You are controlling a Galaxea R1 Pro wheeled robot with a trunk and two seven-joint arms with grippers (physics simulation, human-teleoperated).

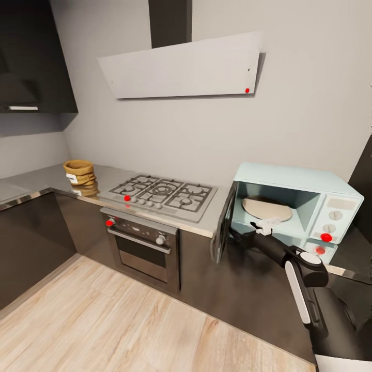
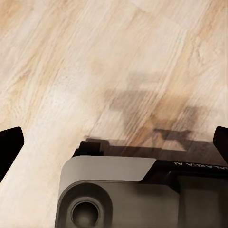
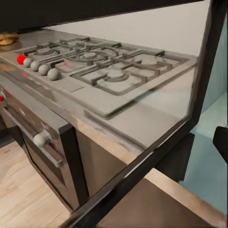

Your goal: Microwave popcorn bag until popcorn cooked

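My right arm (image 1: 305, 274) is black with a white stripe and a round white cap. My left wrist housing (image 2: 118, 190) looks grey, with dark fingertips (image 2: 9, 147).

I see the microwave (image 1: 297, 204) cavity open, its door (image 1: 223, 227) swung out left, my right arm (image 1: 289, 258) reaching across the opening. Surface (image 1: 111, 175) around the popcorn bag (image 1: 80, 175) is free; hob (image 1: 163, 194) lies between.

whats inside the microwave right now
The microwave stands with its door swung open; inside lies a bare round turntable plate, no bag. The right gripper covers the cavity's front floor.
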